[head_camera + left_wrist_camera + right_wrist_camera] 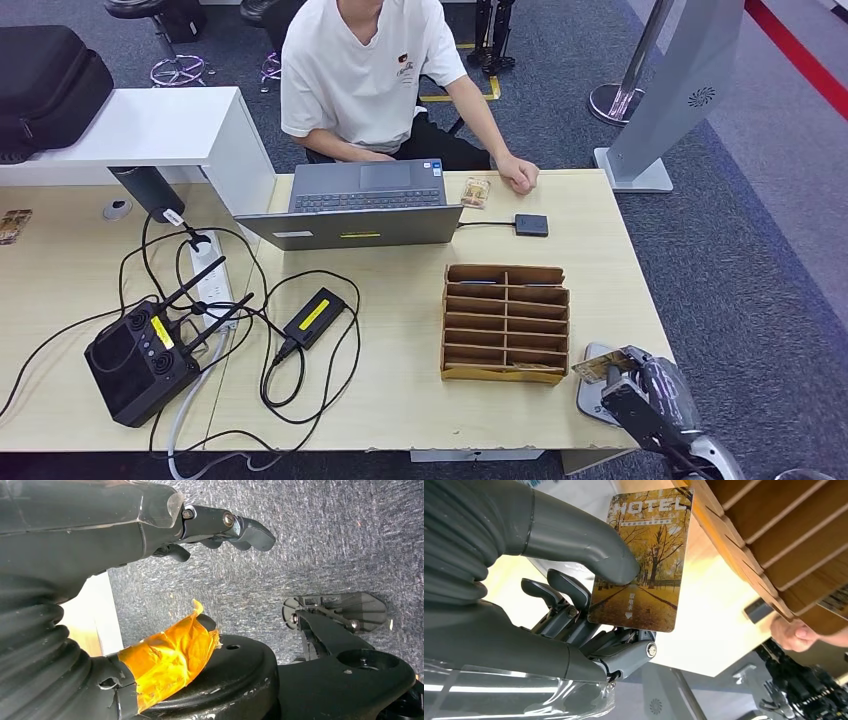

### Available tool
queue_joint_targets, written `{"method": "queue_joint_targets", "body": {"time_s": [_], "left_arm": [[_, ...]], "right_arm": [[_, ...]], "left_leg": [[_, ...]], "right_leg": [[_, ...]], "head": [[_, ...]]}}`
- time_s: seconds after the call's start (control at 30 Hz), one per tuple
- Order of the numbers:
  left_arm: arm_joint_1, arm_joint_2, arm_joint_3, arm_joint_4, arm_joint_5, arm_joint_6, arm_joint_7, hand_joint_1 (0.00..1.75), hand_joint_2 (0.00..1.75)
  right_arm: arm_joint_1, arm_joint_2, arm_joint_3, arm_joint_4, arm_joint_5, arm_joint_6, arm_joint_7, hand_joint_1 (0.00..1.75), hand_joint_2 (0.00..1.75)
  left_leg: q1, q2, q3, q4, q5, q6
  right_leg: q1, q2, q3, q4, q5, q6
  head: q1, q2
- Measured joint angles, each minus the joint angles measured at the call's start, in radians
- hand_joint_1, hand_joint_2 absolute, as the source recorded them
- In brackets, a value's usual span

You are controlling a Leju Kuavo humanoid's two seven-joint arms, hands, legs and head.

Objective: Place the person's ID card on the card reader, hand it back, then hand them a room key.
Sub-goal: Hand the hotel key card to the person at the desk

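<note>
My right hand [645,393] hovers off the table's near right corner and pinches a room key card [603,366] between thumb and fingers. The right wrist view shows the key card [639,565] with a yellow tree picture and the word HOTEL, held by my right hand [549,605] beside the wooden card rack [769,535]. The person's ID card [476,191] lies at the far table edge, next to the person's hand [518,175]. A small black card reader [531,224] sits just right of the laptop. My left hand [100,530] hangs over carpet, holding nothing.
The wooden card rack [506,322] stands on the table, left of my right hand. A grey laptop [360,205] faces the seated person. A black controller [140,360], a power adapter [313,316] and looping cables lie at the left. A white counter [150,125] stands at the back left.
</note>
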Motion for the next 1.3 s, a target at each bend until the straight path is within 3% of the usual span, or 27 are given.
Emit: {"method": "queue_joint_targets", "body": {"time_s": [0.53, 0.8, 1.03, 1.3], "left_arm": [[0.000, 0.000, 0.000, 0.000, -0.007, 0.006, 0.009, 0.00, 1.75], [0.000, 0.001, 0.000, 0.000, -0.027, 0.016, -0.003, 0.00, 1.75], [0.000, 0.005, 0.000, 0.000, -0.045, 0.026, -0.006, 0.00, 1.75], [-0.001, 0.006, 0.000, 0.000, -0.069, 0.019, -0.003, 0.00, 1.75]], "right_arm": [[-0.015, 0.017, 0.000, 0.063, 0.000, -0.016, -0.007, 1.75, 1.75], [-0.054, 0.001, 0.001, -0.033, -0.022, 0.005, 0.006, 1.75, 1.75], [-0.189, -0.072, 0.018, -0.185, -0.084, 0.062, 0.057, 1.75, 1.75], [-0.457, -0.132, 0.102, -0.233, -0.069, 0.078, 0.139, 1.75, 1.75]], "left_leg": [[0.000, 0.000, 0.000, 0.000, 0.000, 0.000], [0.000, 0.001, 0.000, 0.000, 0.000, 0.000], [0.000, 0.001, 0.000, 0.000, 0.001, 0.000], [0.000, 0.002, 0.001, 0.000, 0.002, -0.001]], "right_leg": [[0.000, 0.000, 0.000, 0.000, 0.000, 0.000], [0.000, 0.001, 0.001, 0.000, 0.000, 0.000], [0.000, 0.001, 0.001, 0.001, 0.001, 0.000], [0.000, 0.002, 0.001, 0.001, 0.002, 0.000]], "head": [[0.000, 0.000], [0.000, 0.000], [0.000, 0.000], [0.000, 0.000]]}}
